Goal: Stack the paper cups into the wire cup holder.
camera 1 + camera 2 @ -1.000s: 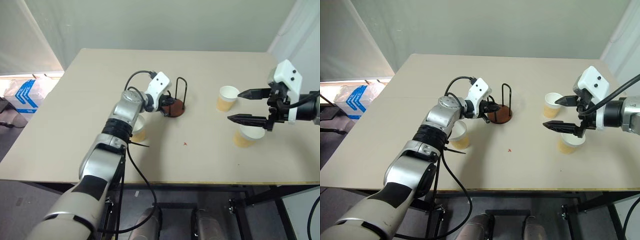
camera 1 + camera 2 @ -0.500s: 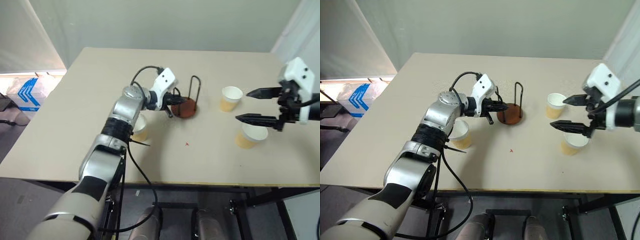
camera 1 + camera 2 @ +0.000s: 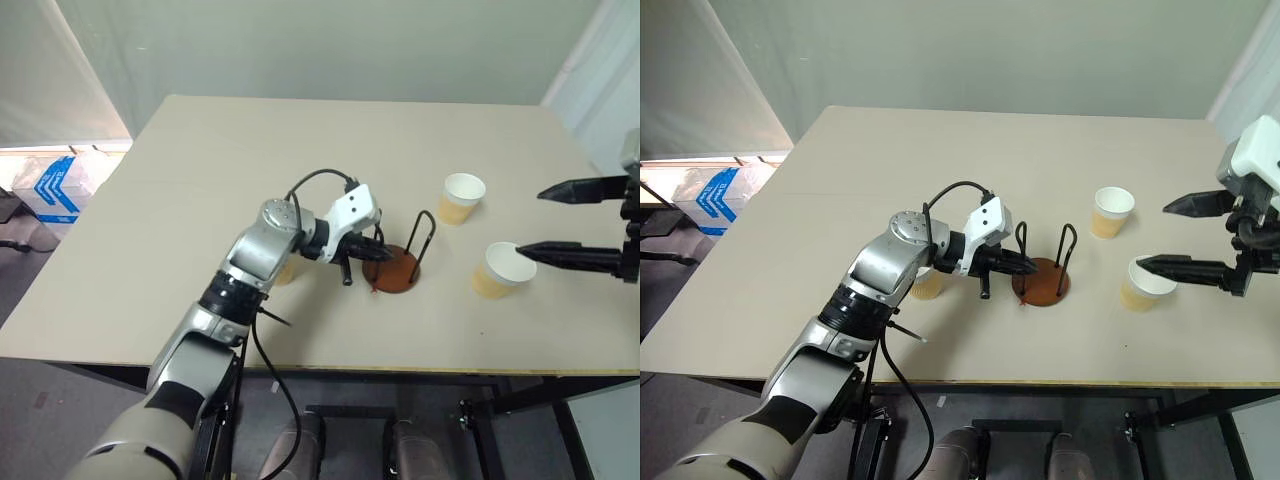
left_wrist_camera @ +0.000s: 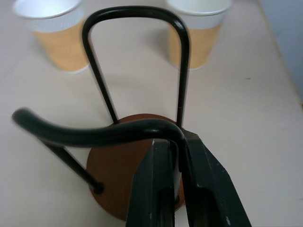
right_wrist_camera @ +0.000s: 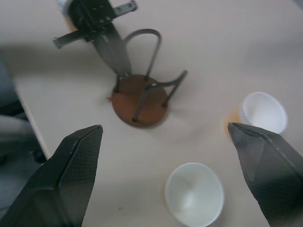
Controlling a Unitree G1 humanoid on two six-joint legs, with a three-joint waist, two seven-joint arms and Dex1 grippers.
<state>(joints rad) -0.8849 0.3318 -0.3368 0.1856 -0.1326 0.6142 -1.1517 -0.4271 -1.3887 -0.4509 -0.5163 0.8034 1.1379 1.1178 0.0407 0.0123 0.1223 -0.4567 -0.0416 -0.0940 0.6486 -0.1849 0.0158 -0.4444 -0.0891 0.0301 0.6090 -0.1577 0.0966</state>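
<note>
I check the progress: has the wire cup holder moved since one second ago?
Yes. The left gripper dragged the wire cup holder toward the table's near edge.

The two upright loops of the black wire cup holder [image 4: 137, 66] look like smooth, slightly glossy metal; its round reddish-brown disc base [image 3: 392, 272] is matt. Just beyond it from the left gripper [image 4: 176, 189], whose black fingers look like hard, dull plastic, stand tan-yellow paper cups [image 3: 461, 198] with matt white insides. The pale beige bench [image 3: 300, 150] is smooth and matt.
</note>
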